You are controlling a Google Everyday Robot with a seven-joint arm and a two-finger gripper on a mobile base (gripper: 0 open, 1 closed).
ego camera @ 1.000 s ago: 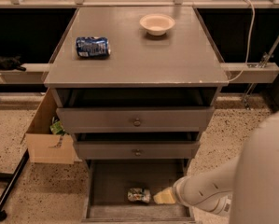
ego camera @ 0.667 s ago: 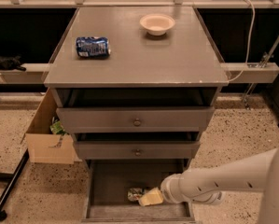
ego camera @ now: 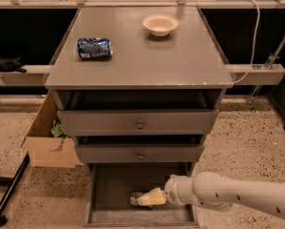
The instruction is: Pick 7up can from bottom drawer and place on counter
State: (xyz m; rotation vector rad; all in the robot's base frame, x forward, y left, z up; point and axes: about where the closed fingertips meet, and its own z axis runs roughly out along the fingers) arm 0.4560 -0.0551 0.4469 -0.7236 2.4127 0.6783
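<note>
Down inside the drawer (ego camera: 112,189), the gripper (ego camera: 146,198) has the 7up can (ego camera: 135,200) at its tip (whether it grips, I cannot tell).

My gripper (ego camera: 146,198) is in the drawer (ego camera: 112,189), at the 7up can (ego camera: 135,200). Far above it, the counter (ego camera: 180,56) holds a blue can (ego camera: 94,48) and a bowl (ego camera: 160,24).

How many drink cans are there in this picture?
2. A blue and white can lies on the counter, left side. The 7up can lies in the open bottom drawer, at the tip of the pincer. More could hide in the upper drawers.
</note>
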